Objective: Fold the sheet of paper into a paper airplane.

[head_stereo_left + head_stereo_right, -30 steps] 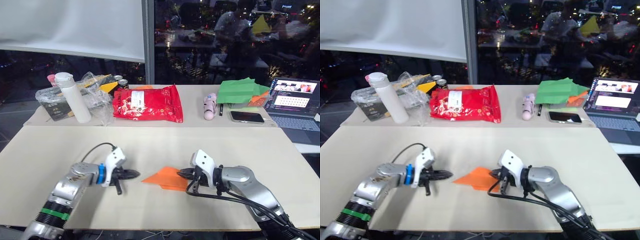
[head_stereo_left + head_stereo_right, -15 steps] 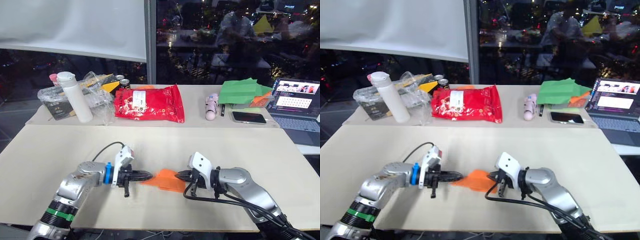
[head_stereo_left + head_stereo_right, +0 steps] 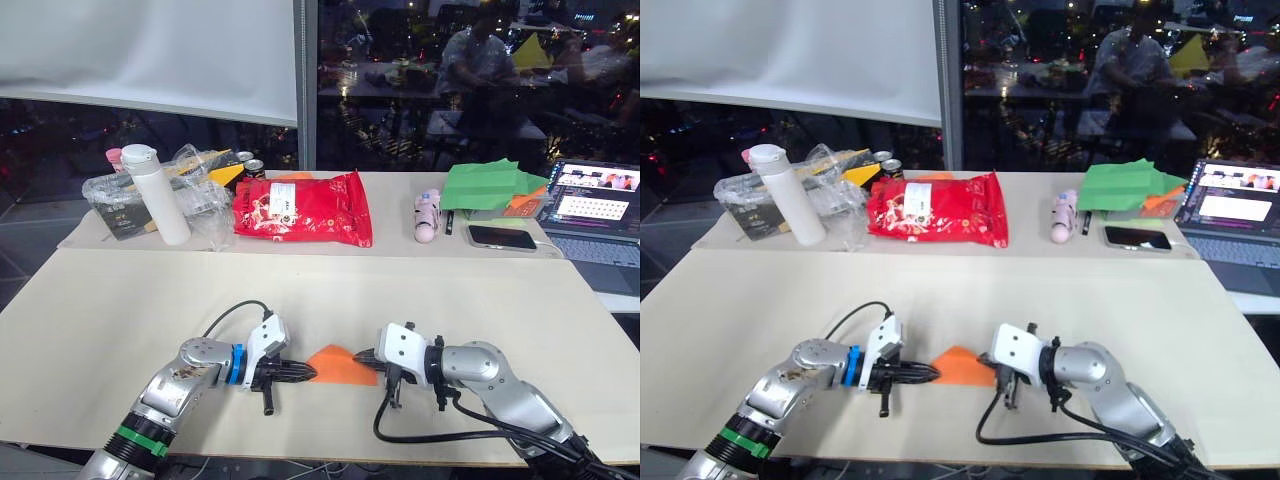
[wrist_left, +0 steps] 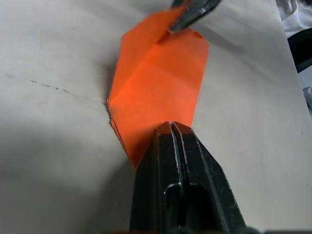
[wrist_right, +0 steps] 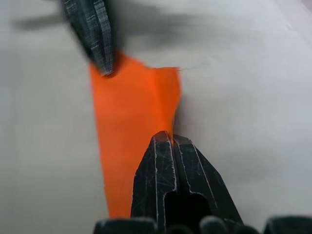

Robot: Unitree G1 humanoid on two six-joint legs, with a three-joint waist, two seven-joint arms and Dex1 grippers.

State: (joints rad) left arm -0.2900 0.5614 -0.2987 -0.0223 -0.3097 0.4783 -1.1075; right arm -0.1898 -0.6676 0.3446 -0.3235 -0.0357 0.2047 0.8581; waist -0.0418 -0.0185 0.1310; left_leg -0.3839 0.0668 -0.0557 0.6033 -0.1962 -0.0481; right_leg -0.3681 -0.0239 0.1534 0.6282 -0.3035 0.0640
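Note:
The paper airplane [image 3: 340, 365] is a small folded orange shape lying near the front edge of the cream table [image 3: 140, 300], between my two grippers. My left gripper [image 3: 308, 372] meets its left end, fingers shut, and in the left wrist view the closed fingertips [image 4: 171, 129] sit on the orange paper's [image 4: 158, 78] near edge. My right gripper [image 3: 366, 356] meets the right end, also shut, its tips on the paper's [image 5: 126, 126] edge in the right wrist view. The paper bulges up slightly between the two grippers.
Along the back of the table stand a white bottle [image 3: 152, 195], a clear plastic bag [image 3: 195, 200], a red snack bag [image 3: 305, 208], a pink object [image 3: 428, 215], green folded paper [image 3: 490, 185], a phone [image 3: 497, 237] and a laptop [image 3: 600, 210]. Bare tabletop lies between them and the grippers.
My left gripper moved right until it reached the paper's left end. The right gripper stayed at the right end. The paper now looks shorter and more bunched. The camera view shifted.

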